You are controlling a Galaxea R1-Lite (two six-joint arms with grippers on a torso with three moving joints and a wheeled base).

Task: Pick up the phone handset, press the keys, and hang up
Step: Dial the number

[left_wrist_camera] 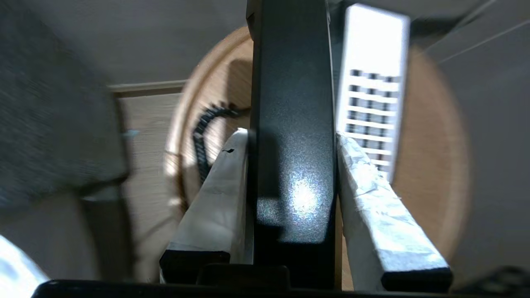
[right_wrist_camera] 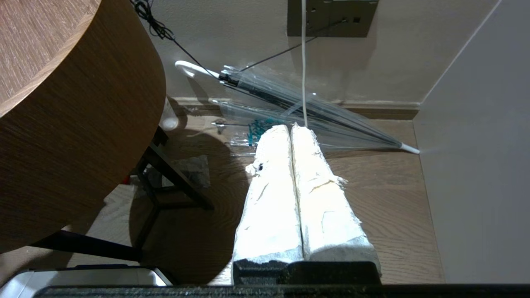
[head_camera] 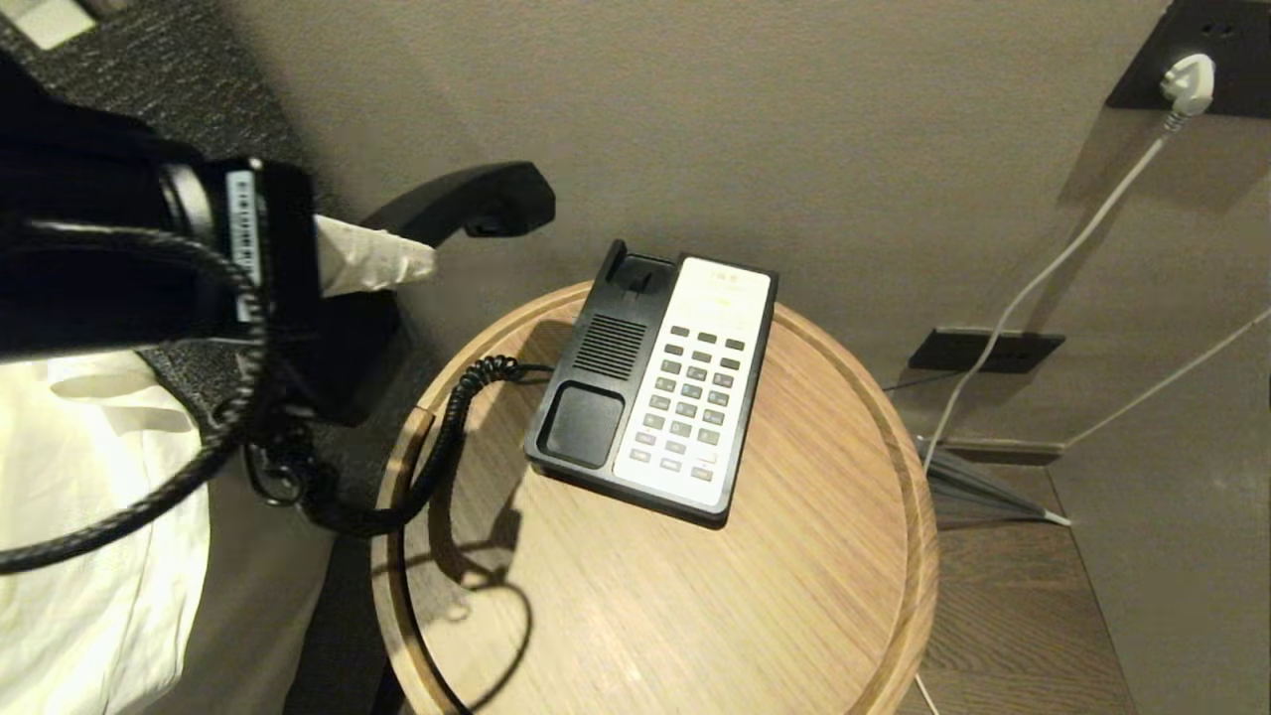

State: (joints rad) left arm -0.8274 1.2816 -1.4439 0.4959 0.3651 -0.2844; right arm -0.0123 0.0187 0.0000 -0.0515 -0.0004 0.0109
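My left gripper [head_camera: 397, 260] holds the black phone handset [head_camera: 467, 204] in the air, up and to the left of the phone base [head_camera: 581, 422]. In the left wrist view both white-wrapped fingers [left_wrist_camera: 219, 186] press against the sides of the phone handset [left_wrist_camera: 292, 124]. The coiled cord [head_camera: 452, 417] hangs from the handset down to the base. The keys [head_camera: 690, 397] are grey buttons in the white faceplate, uncovered, and the cradle beside them is empty. The keys [left_wrist_camera: 370, 107] also show past the handset. My right gripper [right_wrist_camera: 292, 128] hangs shut well above the floor, beside the table.
The base stands on a round wooden table [head_camera: 794, 616] with a raised rim. A white bed [head_camera: 89, 556] lies on the left. A white plug [head_camera: 1189, 84] and its cable run down the wall at right. A clear umbrella [right_wrist_camera: 306, 103] lies on the floor.
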